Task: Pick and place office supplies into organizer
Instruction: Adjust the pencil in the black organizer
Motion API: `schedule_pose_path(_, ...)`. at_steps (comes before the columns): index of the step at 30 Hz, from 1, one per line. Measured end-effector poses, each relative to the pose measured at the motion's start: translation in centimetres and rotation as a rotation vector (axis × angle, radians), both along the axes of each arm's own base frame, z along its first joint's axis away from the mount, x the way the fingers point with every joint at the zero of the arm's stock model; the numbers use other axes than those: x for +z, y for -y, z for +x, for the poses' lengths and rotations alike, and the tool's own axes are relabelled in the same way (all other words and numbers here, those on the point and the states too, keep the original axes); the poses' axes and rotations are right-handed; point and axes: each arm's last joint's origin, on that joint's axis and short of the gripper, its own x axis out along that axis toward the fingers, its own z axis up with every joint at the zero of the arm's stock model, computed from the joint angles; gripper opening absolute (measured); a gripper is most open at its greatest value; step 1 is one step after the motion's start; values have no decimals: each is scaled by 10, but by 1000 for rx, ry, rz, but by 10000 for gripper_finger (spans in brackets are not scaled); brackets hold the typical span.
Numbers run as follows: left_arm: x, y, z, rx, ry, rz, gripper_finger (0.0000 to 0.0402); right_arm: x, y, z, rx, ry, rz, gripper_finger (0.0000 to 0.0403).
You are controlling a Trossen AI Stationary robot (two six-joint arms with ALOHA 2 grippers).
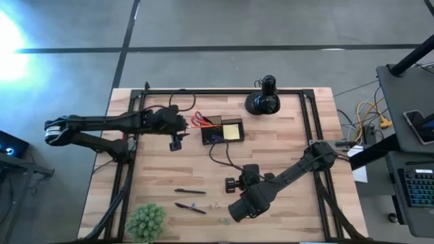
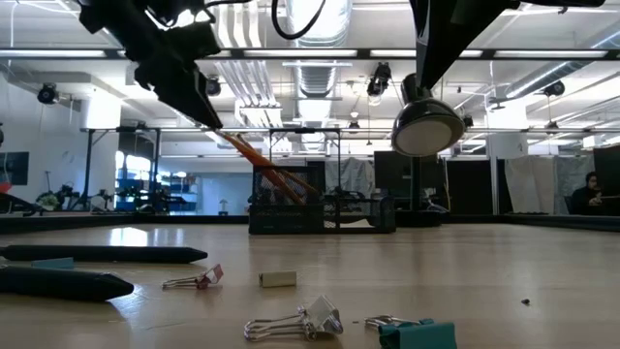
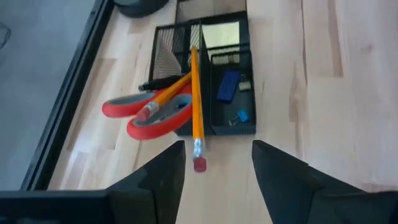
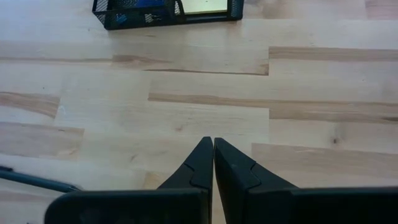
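Observation:
The black mesh organizer [image 3: 202,81] [image 1: 222,130] stands at the table's middle, toward the far edge. It holds red-handled scissors [image 3: 149,115], a yellow sticky pad [image 1: 232,131], a blue piece [image 3: 229,85] and two orange pencils. The longer pencil [image 3: 196,87] leans out over the organizer's rim, its red eraser end [image 3: 199,165] between the fingers of my open left gripper [image 3: 217,158] [image 1: 186,126]; a gap shows on both sides. My right gripper [image 4: 213,152] [image 1: 249,173] hangs shut above bare wood nearer the front. Two black pens [image 1: 190,192] [image 1: 191,208] lie near the front edge.
A green fuzzy plant ball [image 1: 146,220] sits at the front left. A black round-based object [image 1: 263,100] stands at the far edge. Binder clips [image 2: 295,325], a teal clip [image 2: 417,334] and a small eraser [image 2: 278,279] lie near the front. Black rails [image 1: 135,115] run along the table's sides.

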Motion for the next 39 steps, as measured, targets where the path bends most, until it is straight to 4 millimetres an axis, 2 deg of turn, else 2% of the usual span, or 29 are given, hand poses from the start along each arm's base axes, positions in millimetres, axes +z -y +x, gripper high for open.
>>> schedule_pose_path(7, -10, -8, 7, -4, -55, 8, 170, 0, 0, 0, -1, 1, 0, 9)
schedule_pose_path(14, -15, -10, 12, -11, -67, 14, 120, 0, 0, 0, -1, 1, 1, 9)
schedule_pose_path(20, -9, -10, 11, -9, -26, 24, 87, 0, 0, 0, -1, -1, 2, 9)
schedule_pose_path(33, -11, -10, 11, -26, -48, 40, 32, -1, 0, 0, -3, -8, 4, 9)
schedule_pose_path(36, -5, -11, 11, -29, -43, 59, 12, -2, 0, 0, -4, -13, 11, 9)
schedule_pose_path(39, 6, -11, 11, -49, -55, 80, 9, -2, 0, 0, -4, -14, 13, 9)
